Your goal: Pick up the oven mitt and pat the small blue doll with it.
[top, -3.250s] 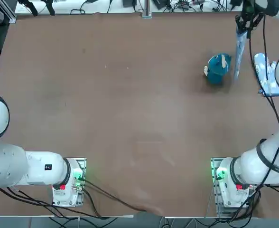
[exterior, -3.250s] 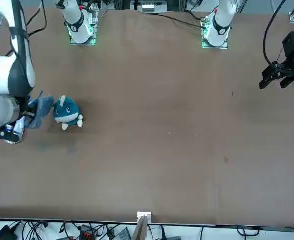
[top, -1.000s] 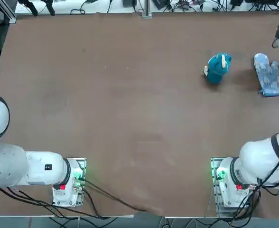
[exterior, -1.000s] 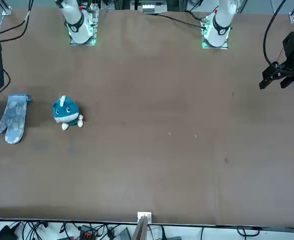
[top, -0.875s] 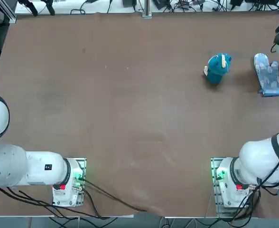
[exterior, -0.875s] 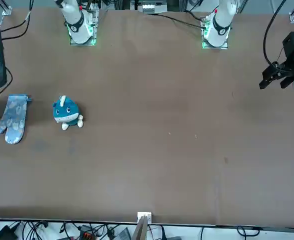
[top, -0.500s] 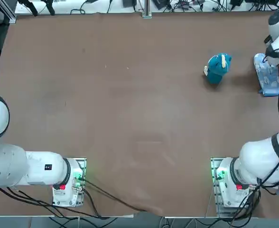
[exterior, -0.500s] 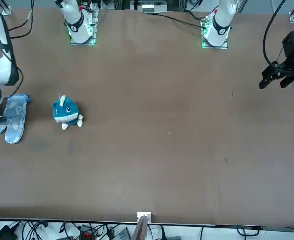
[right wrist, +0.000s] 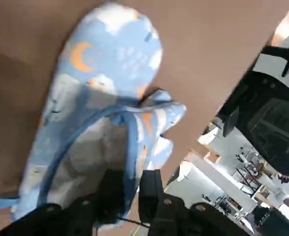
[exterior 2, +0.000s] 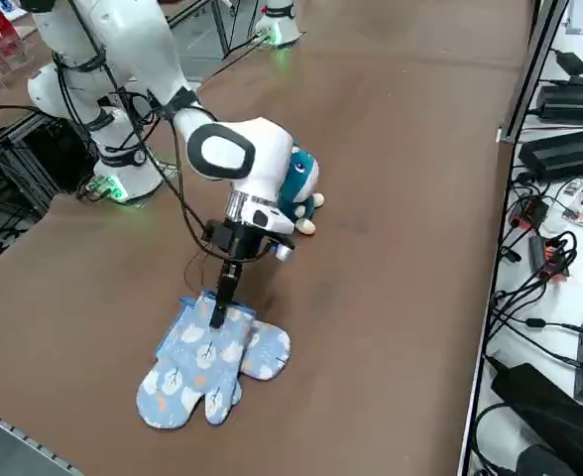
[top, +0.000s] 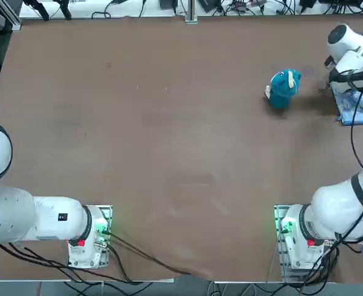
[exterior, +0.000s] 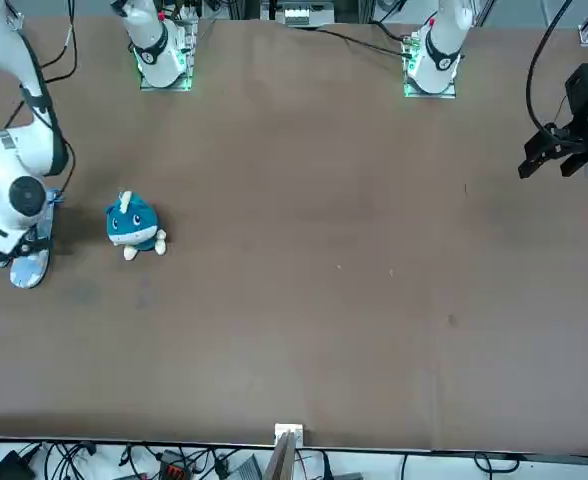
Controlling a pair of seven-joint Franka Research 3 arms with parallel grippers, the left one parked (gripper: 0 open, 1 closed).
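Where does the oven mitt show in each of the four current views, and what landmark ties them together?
Top view: the oven mitt lies at the right edge, partly under the right gripper.
Front view: far left, below the arm.
Right side view: lower left, flat on the table.
Right wrist view: it fills the centre, cuff between the fingers.
Shared landmark: the small blue doll, beside the mitt; absent from the wrist view.

Oven mitt [exterior 2: 209,367]: light blue w/ white clouds, orange moons, darker blue trim. Doll [top: 284,88]: teal body, cream-yellow patch. Table [exterior: 324,260]: brown. Claw [right wrist: 130,191]: black fingers, white arm.
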